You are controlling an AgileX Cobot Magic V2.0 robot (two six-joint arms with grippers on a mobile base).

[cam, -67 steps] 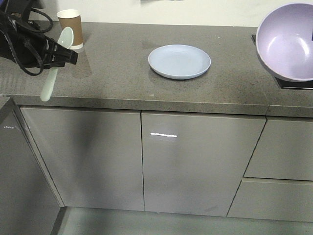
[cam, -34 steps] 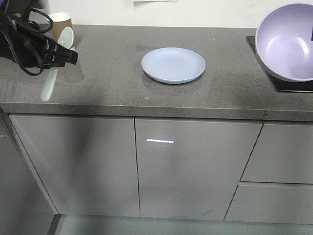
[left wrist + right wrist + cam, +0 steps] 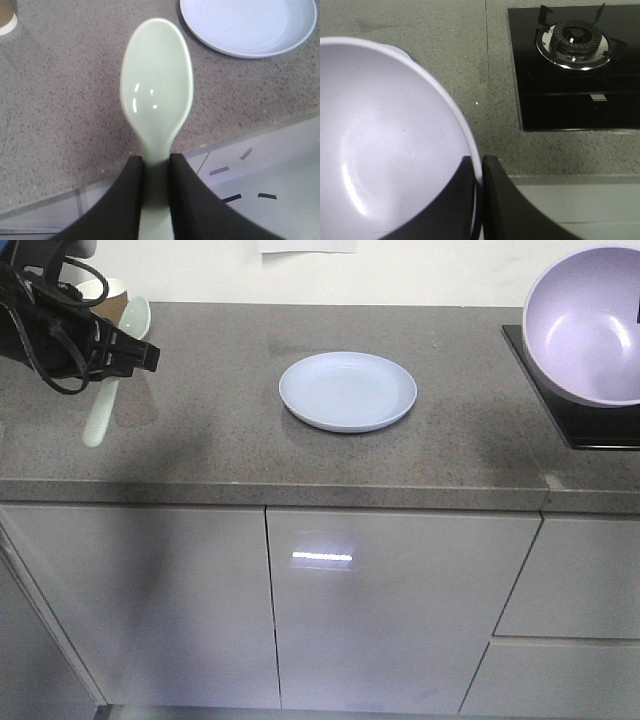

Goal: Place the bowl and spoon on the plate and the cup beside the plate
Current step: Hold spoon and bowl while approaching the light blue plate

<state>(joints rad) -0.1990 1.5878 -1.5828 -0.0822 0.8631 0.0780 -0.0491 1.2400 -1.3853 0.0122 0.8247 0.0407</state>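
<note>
Pinching the glossy mint spoon (image 3: 156, 95) by its handle over the counter (image 3: 200, 440) edge, left gripper (image 3: 155, 170) sits closed on it w/ cup (image 3: 110, 295) behind, pale plate (image 3: 347, 390) lies mid-counter, right gripper (image 3: 481, 167) clamps the rim of the tilted lavender bowl (image 3: 590, 325), & only right wrist cam shows a gas burner (image 3: 572, 42).

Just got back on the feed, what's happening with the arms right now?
Both arms are loaded. The left gripper is shut on the spoon by its handle, holding it above the left end of the counter. The right gripper pinches the bowl by its rim, tilted in the air near the hob. The plate sits bare mid-counter, and the cup stands back left, partly hidden.
</note>
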